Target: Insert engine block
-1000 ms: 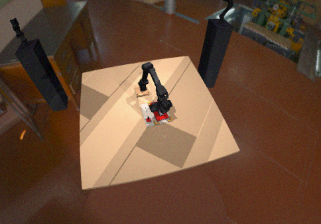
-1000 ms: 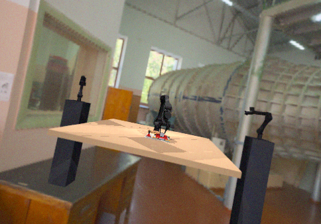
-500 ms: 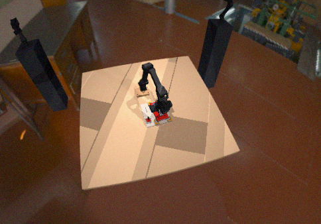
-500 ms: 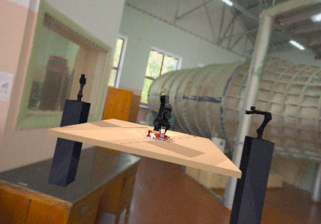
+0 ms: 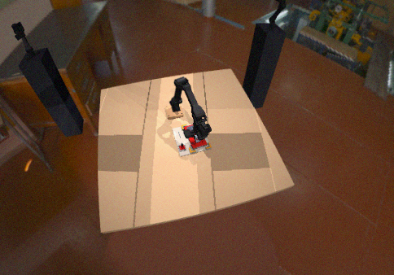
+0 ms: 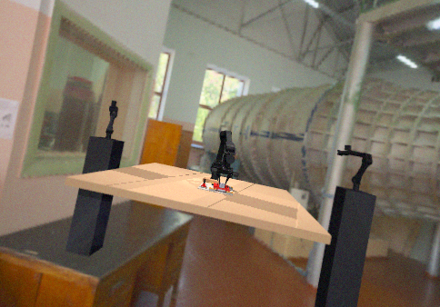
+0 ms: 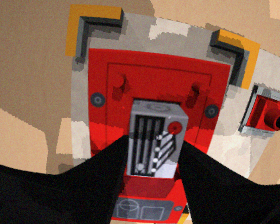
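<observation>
Grey engine block (image 7: 156, 140), gripped between the black fingers of the gripper (image 5: 202, 133) (image 6: 223, 176) (image 7: 153, 143), sits over the red car body (image 7: 158, 72) (image 5: 199, 143) (image 6: 222, 188), just below the wrist view's middle; I can't tell how deep. Around it spreads a pale wooden tabletop (image 5: 175, 194) (image 6: 182, 194), darker patches left and right from above. Brown-red floor (image 5: 326, 190) (image 6: 218, 249) surrounds that; a ribbed tank (image 6: 282, 126) fills the exterior view's right.

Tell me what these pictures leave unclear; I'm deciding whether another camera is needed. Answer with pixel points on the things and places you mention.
- Underside of the engine block (image 7: 157, 140), and whether it is fully seated: wrist view, hidden by its own top and front.
- Rib in the opening: wrist view, covered by the block.
- Tool (image 7: 153, 143) contact surfaces: wrist view, turned away behind the black fingers.
- Block in the exterior view: too small and blurred.
</observation>
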`<state>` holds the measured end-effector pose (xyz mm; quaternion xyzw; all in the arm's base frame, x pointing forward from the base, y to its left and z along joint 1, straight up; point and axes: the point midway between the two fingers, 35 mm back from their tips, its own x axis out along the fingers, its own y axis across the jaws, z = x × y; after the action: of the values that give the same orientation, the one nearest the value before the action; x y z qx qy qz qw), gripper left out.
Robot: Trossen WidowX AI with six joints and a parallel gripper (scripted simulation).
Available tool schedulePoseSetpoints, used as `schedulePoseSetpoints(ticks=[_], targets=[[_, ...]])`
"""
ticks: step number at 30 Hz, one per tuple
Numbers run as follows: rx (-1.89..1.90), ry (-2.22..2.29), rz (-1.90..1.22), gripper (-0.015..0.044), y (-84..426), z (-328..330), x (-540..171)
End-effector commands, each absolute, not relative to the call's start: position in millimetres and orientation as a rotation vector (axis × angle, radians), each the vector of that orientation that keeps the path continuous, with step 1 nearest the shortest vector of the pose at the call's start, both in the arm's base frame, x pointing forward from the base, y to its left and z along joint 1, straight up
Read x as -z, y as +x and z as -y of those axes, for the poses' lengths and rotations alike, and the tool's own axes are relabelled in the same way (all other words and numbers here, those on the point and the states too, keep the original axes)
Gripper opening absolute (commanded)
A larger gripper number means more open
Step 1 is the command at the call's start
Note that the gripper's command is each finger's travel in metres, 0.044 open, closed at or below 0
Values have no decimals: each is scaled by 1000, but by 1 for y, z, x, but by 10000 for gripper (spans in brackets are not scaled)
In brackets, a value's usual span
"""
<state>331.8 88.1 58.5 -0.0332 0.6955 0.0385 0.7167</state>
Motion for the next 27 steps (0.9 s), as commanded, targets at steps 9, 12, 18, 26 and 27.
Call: schedulePoseSetpoints(ticks=[9, 12, 18, 26, 27], targets=[[-85, -73, -1539, 394, 332, -88, -59], [-85, -73, -1539, 440, 332, -88, -59], [-85, -73, -1539, 440, 332, -88, -59], [-82, -73, -1538, 440, 332, -88, -73], [-82, -73, -1538, 440, 332, -88, -73]])
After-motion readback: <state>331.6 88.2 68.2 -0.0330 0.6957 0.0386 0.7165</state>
